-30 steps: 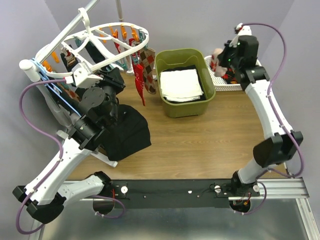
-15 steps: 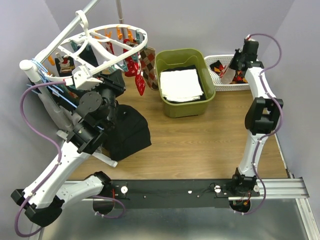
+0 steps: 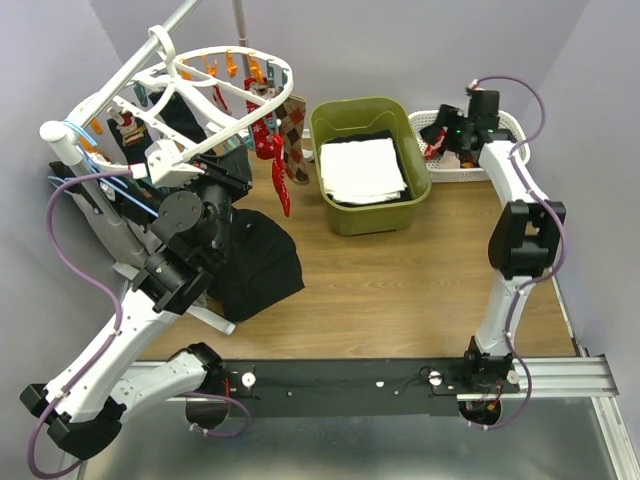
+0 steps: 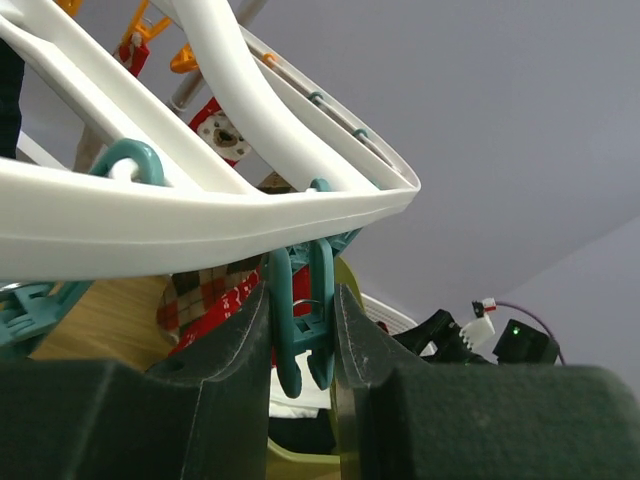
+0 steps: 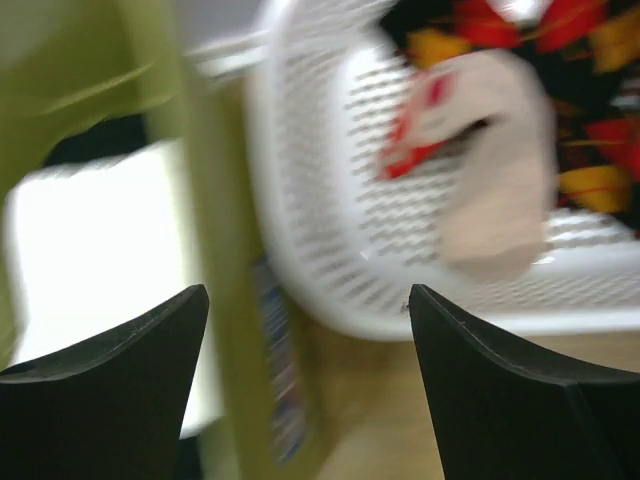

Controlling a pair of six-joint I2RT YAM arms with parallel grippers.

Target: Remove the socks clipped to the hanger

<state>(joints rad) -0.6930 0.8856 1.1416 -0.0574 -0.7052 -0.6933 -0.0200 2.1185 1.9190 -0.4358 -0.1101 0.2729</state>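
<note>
The white hanger (image 3: 243, 113) hangs tilted at the back left, with teal and orange clips along its bars. A red sock (image 3: 277, 160) and a checked sock (image 3: 294, 128) dangle from its right end. In the left wrist view my left gripper (image 4: 300, 300) is shut on a teal clip (image 4: 298, 335) under the hanger's rim (image 4: 200, 210), and a red sock (image 4: 215, 305) shows behind it. My right gripper (image 5: 310, 295) stands open over the white mesh basket (image 5: 330, 200) with nothing between its fingers. A beige sock (image 5: 490, 190) and black-and-orange socks (image 5: 590, 150) lie in the basket.
An olive bin (image 3: 330, 120) holding a folded white cloth (image 3: 360, 170) stands between the hanger and the basket (image 3: 497, 172). A large black garment (image 3: 255, 265) lies beside my left arm. A grey rack pole (image 3: 110, 90) carries the hanger.
My right gripper has opened and the beige sock it carried now lies in the basket. The right arm has swung low over the basket. The hanger has tipped slightly.
</note>
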